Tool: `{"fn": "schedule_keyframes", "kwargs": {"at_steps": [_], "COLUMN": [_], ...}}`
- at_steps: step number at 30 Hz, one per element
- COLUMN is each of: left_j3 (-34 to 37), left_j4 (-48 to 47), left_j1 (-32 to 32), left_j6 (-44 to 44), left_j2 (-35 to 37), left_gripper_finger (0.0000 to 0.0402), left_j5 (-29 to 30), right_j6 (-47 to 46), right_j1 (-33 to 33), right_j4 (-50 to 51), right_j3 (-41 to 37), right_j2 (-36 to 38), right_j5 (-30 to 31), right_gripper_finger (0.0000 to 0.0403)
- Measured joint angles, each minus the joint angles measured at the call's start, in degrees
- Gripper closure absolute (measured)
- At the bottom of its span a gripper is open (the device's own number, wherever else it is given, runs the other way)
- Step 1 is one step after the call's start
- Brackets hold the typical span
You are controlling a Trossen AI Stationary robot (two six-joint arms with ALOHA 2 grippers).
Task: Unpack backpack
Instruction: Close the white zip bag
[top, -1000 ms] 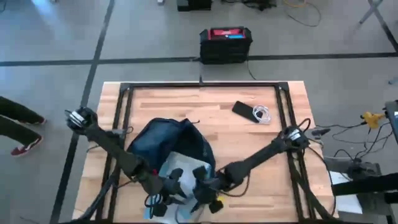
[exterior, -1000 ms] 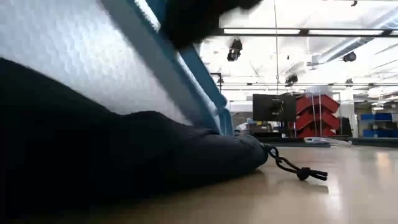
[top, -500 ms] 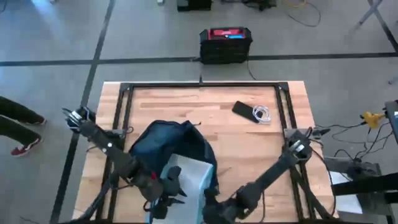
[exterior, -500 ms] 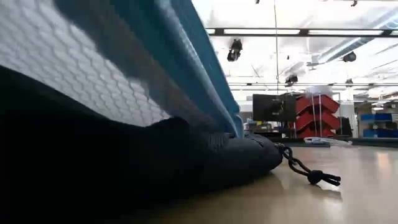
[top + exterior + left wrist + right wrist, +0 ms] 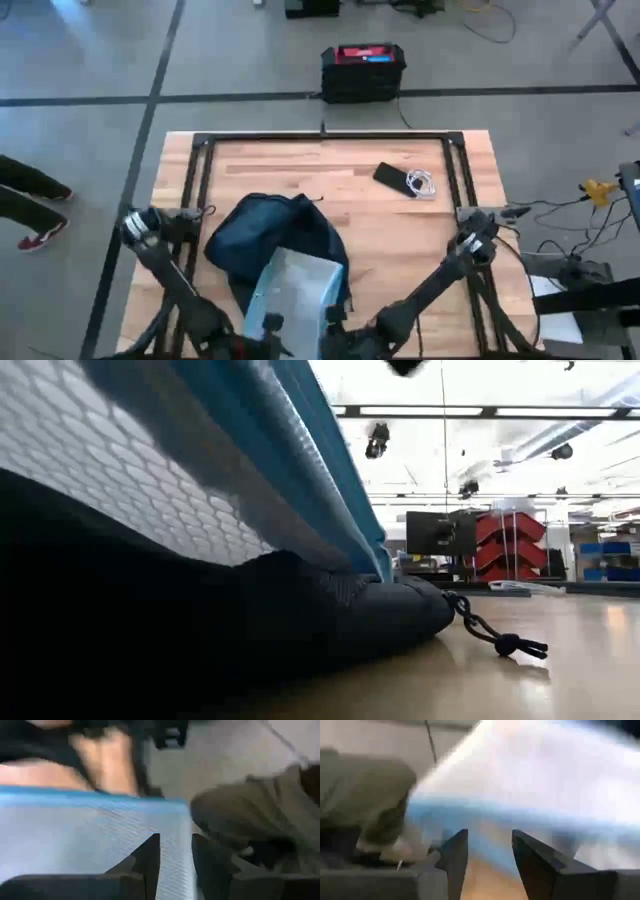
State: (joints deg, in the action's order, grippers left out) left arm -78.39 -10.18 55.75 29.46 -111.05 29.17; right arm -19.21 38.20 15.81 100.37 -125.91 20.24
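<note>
Backpack (image 5: pixel 268 238) lies mid-table; pale blue padded pouch (image 5: pixel 290 290) juts from its near mouth, long axis toward both grippers. Left gripper (image 5: pixel 172 865) pinching pouch edge; right gripper (image 5: pixel 490 857) grip – can't tell

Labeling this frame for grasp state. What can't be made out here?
- High view: both end effectors sit at the bottom edge, cut off by it, at the near end of the pale blue padded sheet coming out of the backpack.
- Low view: backpack fabric and sheet fill the picture; neither arm shows.
- Right wrist view: blurred; contact between fingers and sheet unclear.
- High view: phone and white cable too small for detail.
</note>
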Motion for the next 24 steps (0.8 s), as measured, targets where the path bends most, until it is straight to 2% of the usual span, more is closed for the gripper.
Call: {"fn": "schedule_keyframes", "kwargs": {"at_steps": [5,9,17,24], "left_j3": [-8.17,-12.74,-12.79,-11.79], "left_j4": [-10.27,-17.95,-23.78,-33.55], "left_j1": [0.89,0.97,0.79,-0.98], "left_j6": [2.55,5.83,8.3,13.87], "left_j2": [-5.76,-7.47,-9.9,-11.74], "left_gripper_finger": [0.0307,0.0297,0.0276,0.029], "left_j5": [-1.18,-0.01,7.94,10.58], "right_j6": [0.32,0.03,0.7,3.4], "right_j1": [-4.81,-8.51,-12.0,-10.89], "right_j4": [-0.89,2.24,5.52,10.11], "right_j3": [0.2,0.2,0.16,0.07], "right_j2": [0.66,0.6,0.42,2.35], "right_j5": [0.6,0.44,0.38,0.3], "right_gripper_finger": [0.0294,0.0311,0.0341,0.0365]}}
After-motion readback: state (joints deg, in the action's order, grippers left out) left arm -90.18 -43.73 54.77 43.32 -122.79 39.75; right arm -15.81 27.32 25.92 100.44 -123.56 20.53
